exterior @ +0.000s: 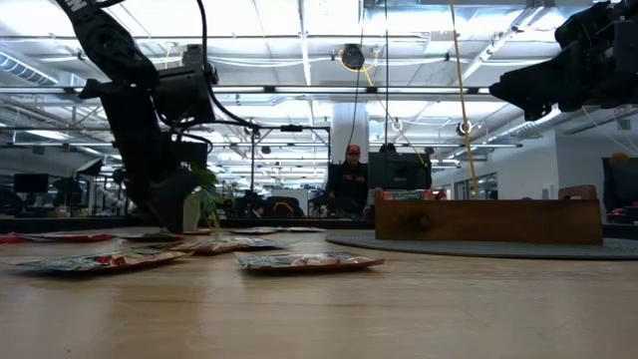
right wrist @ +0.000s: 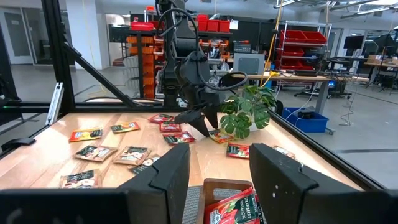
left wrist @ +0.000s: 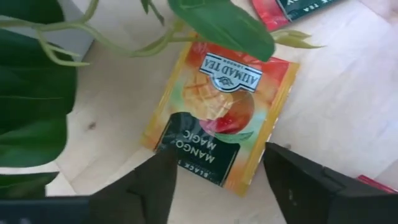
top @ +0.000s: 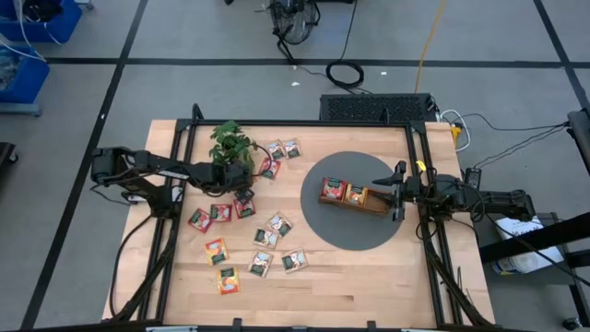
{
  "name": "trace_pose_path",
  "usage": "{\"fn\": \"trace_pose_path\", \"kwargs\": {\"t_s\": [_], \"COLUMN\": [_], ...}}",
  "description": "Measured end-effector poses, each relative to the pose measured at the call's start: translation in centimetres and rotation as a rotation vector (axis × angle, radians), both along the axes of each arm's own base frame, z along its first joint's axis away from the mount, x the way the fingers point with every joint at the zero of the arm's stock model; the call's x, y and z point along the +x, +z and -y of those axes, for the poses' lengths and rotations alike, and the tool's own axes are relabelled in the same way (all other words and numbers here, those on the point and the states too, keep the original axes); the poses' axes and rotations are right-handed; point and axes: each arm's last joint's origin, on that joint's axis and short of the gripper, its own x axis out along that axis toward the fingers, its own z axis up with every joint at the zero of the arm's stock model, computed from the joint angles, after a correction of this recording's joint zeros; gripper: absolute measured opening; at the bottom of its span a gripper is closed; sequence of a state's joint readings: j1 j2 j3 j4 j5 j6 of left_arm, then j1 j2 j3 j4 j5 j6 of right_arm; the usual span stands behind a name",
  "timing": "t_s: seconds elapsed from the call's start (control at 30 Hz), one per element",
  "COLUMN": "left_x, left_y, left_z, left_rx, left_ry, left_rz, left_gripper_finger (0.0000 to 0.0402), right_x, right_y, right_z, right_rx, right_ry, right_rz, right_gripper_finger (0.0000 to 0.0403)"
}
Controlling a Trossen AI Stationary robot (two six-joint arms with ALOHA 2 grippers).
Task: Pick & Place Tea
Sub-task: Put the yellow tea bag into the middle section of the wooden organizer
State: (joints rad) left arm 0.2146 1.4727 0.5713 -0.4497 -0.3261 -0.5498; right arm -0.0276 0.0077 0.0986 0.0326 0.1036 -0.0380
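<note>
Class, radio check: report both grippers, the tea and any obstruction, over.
Left gripper open, straddling the mango sachet. Right gripper open, empty, above the tray. Plant leaves crowd the sachet.

One wooden tray (top: 355, 196), one plant (top: 230, 145), about fourteen loose tea sachets (top: 279, 224), two more in tray.

You had the high view straight down over the whole table (top: 350, 286). Low view sat at tabletop level, facing the room. Left wrist view looked close down on one mango sachet (left wrist: 219, 115) beside the plant (left wrist: 31, 74). Right wrist view faced across; it shared the plant (right wrist: 247, 112) with the others.
</note>
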Motion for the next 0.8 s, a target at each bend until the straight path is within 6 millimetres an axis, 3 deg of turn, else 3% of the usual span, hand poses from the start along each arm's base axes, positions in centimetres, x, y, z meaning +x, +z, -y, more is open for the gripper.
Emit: {"fn": "trace_pose_path", "kwargs": {"t_s": [0.13,0.37,0.63,0.8], "left_x": [-0.2,-0.6,0.5,1.8], "left_y": [-0.4,-1.6,-0.6,2.1], "left_z": [0.1,0.4,1.9,3.5], "left_rx": [-0.003,-0.036,-0.119,-0.179], "left_ry": [-0.023,-0.091,-0.221,-0.314], "left_rz": [0.012,0.100,0.135,0.157], "left_gripper_finger": [0.0168,0.0014,0.0003,0.0002], "right_x": [0.0,0.0,0.0,0.0], "right_y": [0.0,0.0,0.0,0.0], "right_z": [0.0,0.0,0.0,0.0], "right_rx": [0.000,0.000,0.000,0.000], "right_ry": [0.000,0.000,0.000,0.000], "right_rz": [0.000,0.000,0.000,0.000], "right_gripper_finger": [0.0151,0.0151,0.0151,0.0151]}}
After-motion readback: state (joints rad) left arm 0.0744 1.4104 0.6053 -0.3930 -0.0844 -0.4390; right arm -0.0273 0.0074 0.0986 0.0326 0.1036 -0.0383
